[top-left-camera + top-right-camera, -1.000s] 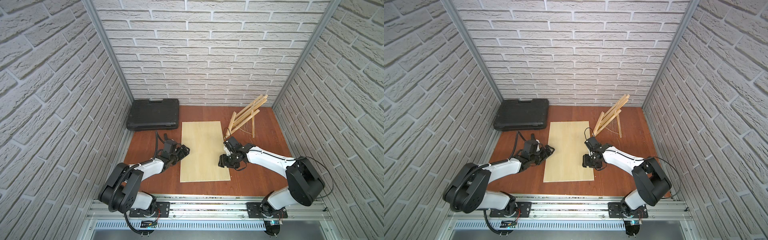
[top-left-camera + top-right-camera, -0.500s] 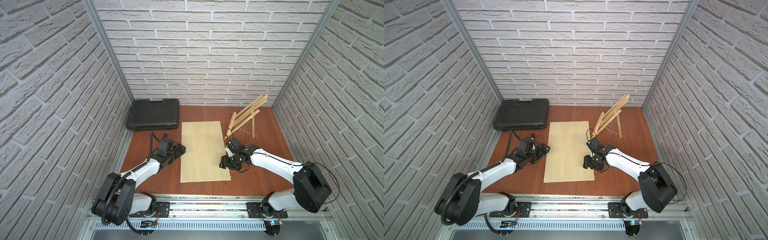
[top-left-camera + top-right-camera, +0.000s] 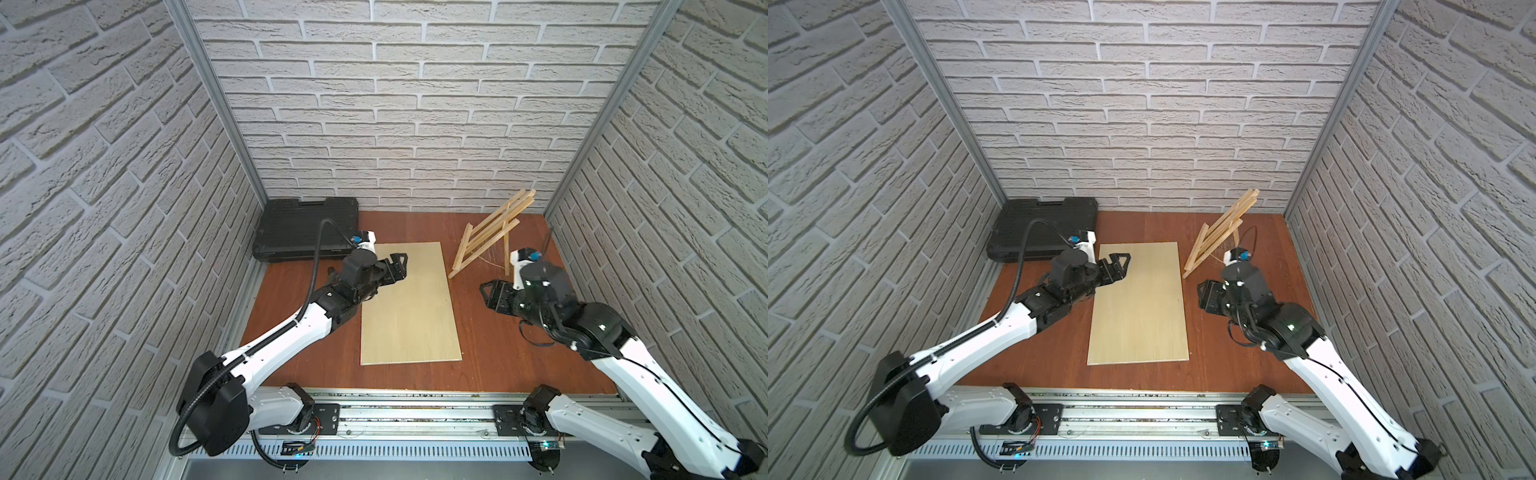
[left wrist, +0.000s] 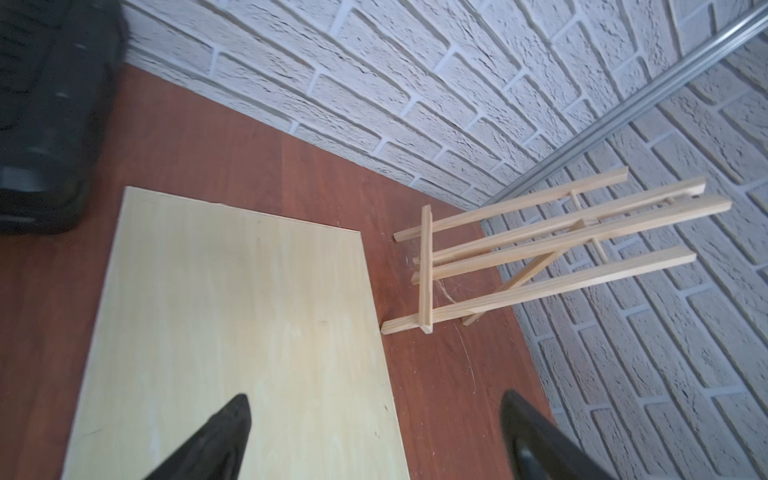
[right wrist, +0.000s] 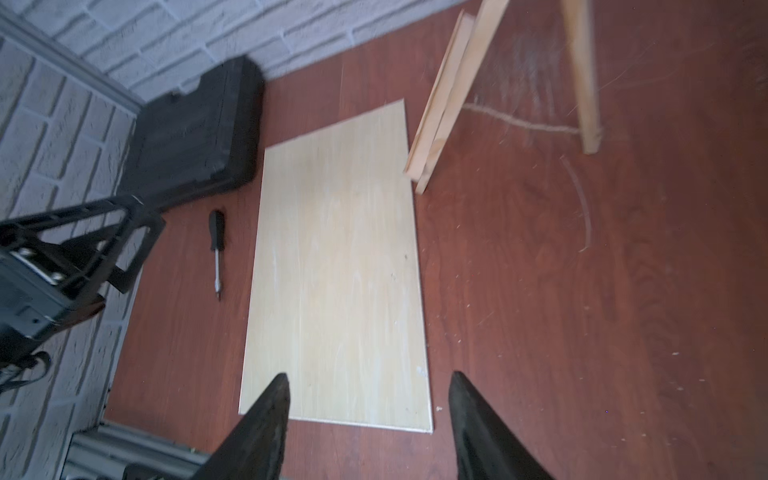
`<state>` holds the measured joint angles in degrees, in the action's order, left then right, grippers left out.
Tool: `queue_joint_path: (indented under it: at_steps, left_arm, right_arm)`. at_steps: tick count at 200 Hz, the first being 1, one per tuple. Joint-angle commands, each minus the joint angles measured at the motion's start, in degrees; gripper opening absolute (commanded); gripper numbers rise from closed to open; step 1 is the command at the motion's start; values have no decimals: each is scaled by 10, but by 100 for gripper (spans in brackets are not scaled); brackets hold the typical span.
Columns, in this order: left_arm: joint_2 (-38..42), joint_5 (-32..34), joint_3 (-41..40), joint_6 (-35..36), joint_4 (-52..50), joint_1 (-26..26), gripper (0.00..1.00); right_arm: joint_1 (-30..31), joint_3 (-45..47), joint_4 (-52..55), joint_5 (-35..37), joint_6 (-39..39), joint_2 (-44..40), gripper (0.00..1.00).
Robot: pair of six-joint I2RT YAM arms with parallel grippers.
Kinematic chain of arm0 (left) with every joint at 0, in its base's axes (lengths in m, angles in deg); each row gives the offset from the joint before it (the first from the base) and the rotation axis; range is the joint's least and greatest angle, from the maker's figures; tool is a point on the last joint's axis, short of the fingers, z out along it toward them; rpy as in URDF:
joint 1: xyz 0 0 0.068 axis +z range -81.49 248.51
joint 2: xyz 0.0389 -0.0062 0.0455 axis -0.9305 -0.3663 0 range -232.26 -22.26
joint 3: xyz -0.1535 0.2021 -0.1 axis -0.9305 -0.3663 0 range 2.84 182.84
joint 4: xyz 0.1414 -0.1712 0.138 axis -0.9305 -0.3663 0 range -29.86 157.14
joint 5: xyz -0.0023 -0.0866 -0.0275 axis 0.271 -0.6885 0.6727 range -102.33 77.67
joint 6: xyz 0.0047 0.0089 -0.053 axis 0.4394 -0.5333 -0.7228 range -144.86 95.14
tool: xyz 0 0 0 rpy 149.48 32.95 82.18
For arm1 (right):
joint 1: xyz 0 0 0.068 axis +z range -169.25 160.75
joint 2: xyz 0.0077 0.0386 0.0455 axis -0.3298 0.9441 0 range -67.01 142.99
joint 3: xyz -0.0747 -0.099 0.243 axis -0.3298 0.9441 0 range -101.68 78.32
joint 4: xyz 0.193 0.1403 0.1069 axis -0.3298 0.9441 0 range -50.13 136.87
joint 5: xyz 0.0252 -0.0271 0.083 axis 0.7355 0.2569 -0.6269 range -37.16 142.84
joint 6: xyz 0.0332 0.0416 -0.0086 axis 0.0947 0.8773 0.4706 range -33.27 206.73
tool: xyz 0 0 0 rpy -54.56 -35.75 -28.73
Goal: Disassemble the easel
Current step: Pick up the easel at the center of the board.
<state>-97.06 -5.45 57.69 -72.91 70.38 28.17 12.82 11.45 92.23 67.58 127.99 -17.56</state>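
Note:
The easel (image 3: 490,237) (image 3: 1219,232), a light-wood frame of thin slats, stands upright on its rear leg at the back right of the table. The left wrist view shows its uprights and crossbar (image 4: 540,249), and a thin cord (image 5: 523,124) runs to the rear leg. My left gripper (image 3: 401,264) (image 3: 1123,264) (image 4: 374,399) hovers open and empty over the far left corner of the plywood board (image 3: 407,307), well short of the easel. My right gripper (image 3: 488,291) (image 3: 1204,291) (image 5: 368,376) is open and empty, just in front of the easel's feet.
The pale plywood board (image 3: 1138,307) (image 5: 336,270) lies flat mid-table, its far right corner near the easel's front foot. A black tool case (image 3: 303,228) (image 3: 1042,226) sits at the back left. A black-handled screwdriver (image 5: 217,245) lies left of the board. Brick walls close three sides.
Both arms have lifted. The left gripper moved back and right over the board's far corner. The right gripper moved right and back, off the board's edge toward the easel.

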Motion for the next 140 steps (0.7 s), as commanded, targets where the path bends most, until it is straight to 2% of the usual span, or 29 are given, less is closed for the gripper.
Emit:
queue_joint_path:
  at_steps: [1,18,42,83,103,140]
  left_arm:
    - [-76,15,52,51,48,-19,92]
    - [-145,-7,101,55,62,-20,92]
    - [-243,-36,168,55,83,-14,92]
    - [-409,-76,317,91,77,13,90]
    - [-451,-103,319,114,108,18,88]
    - [-489,-146,328,134,118,14,89]
  right_arm:
    - [-6,-18,36,139,4,-27,59]
    - [-14,-46,57,179,-4,-21,58]
    - [-45,-97,75,174,-41,19,55]
    - [-150,-183,78,68,-81,117,54]
    - [-173,-227,78,34,-89,173,54]
    - [-176,-270,56,33,-64,251,56]
